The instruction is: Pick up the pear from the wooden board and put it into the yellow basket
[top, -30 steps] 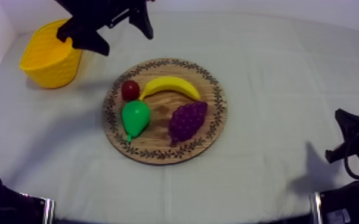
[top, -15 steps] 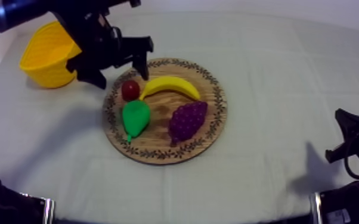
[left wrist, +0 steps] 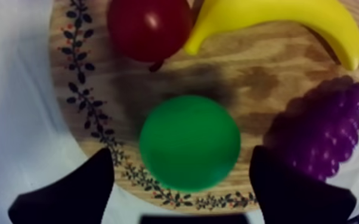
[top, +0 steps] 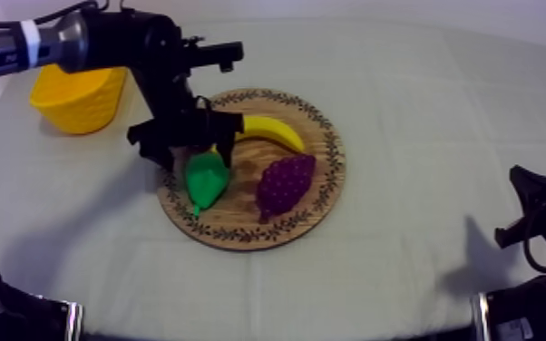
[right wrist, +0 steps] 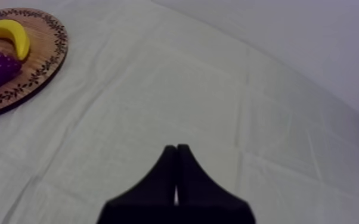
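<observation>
Left of centre in the top view, the left gripper hangs, jaws wide, over the green toy pear on the round wooden board with a patterned rim. It should drop straight, straddle the pear's broad body and close gently, clear of the small red fruit. The yellow basket sits upper left.

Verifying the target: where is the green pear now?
Top view: the green toy pear lies on the round wooden board's left side, beside the purple grapes, under the left claw.
</observation>
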